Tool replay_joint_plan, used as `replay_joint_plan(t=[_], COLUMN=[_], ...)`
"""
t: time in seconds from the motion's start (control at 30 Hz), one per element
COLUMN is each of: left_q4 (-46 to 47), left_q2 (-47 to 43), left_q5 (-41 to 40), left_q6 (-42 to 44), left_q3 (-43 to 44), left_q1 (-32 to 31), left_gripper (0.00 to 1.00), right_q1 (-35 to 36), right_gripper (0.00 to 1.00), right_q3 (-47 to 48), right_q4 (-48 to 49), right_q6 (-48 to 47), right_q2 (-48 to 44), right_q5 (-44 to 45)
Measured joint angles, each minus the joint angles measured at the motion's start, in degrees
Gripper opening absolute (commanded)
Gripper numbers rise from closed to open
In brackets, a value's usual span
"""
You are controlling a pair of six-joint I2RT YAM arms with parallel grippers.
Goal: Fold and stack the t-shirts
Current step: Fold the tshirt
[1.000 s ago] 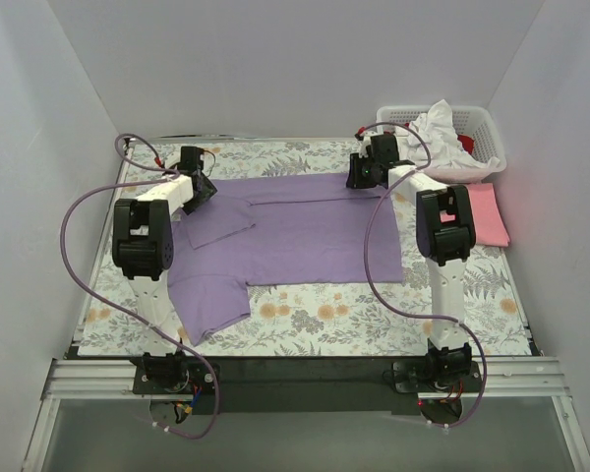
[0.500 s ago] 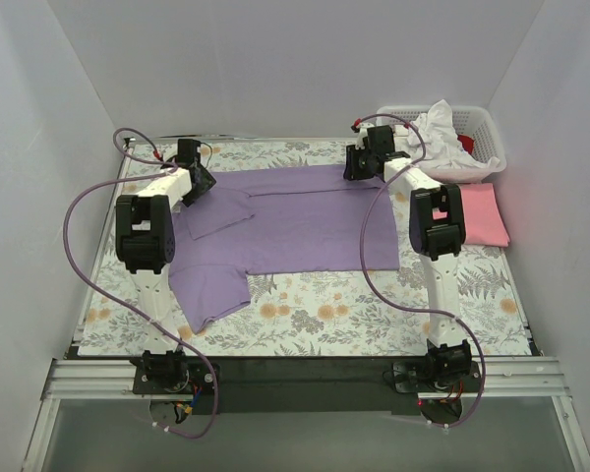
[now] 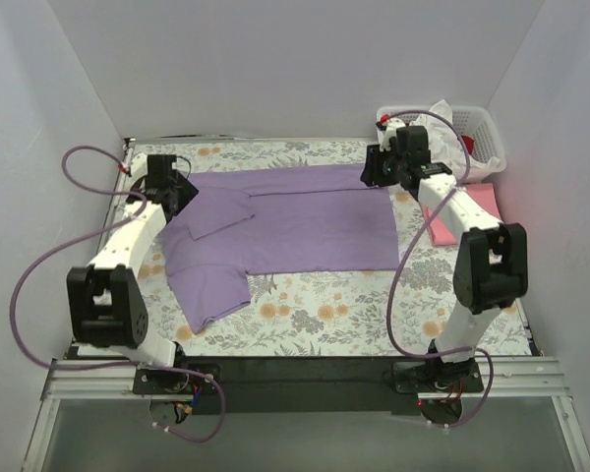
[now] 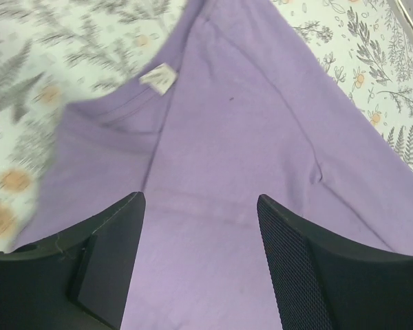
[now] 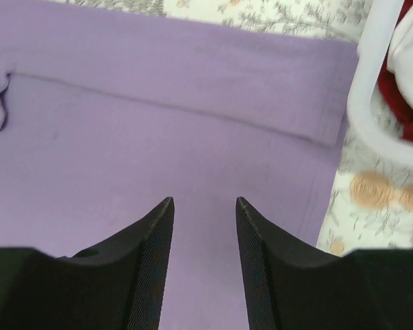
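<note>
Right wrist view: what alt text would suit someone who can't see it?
A lavender-purple cotton t-shirt lies flat, filling the view beneath the open black right gripper. At right, a white plastic basket with red cloth inside.

The large t-shirt (image 3: 295, 221) lies spread mid-tabletop (image 3: 324, 320). The basket (image 3: 488, 155) stands at the far right corner, with a folded t-shirt (image 3: 490, 202) before it.

Lab test booth (plain white walls (image 3: 275, 59) around).

Pink t-shirt (image 3: 484, 199) partly behind the right arm (image 3: 452, 205)
</note>
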Motion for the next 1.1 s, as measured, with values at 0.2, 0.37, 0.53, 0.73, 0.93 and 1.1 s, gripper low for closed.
replay_joint_plan(t=[0.2,0.37,0.53,0.73,0.93,1.1], left_q4=[-0.2,-1.5,-1.1,0.7,1.4,1.5], left_q2=[-14.6,-15.6,-15.4,-12.3,-10.1,-9.8], left_q5=[-1.1,-1.3,-0.9,-0.9,-0.9,-1.0], left_q6=[-1.4,-1.6,-1.2,-0.3,0.2,0.4], left_q3=[-17.7,-27.8,-29.6,-29.6,-29.7,-29.7], left_q1=[4.7,8.4,8.5,8.5,8.5,8.5], left_gripper=[0.65,0.59,0.54,0.47,0.41,0.43], right_q1=[0.7,2.0,3.8,4.9,4.9,4.9], right_gripper=[0.49,0.48,0.48,0.48,0.48,0.48], right_q3=[-18.5,-26.9,-29.7,-31.6,-32.7,-32.8], right_q4=[0.5,0.2,1.2,3.0,3.5,3.6], right_q6=[1.9,3.4,4.5,4.7,4.7,4.7], right_q2=[-13.6,-17.8,-20.2,-21.0,-21.3,-21.3], right_q5=[-0.6,-1.0,-1.7,-1.9,-1.6,-1.5])
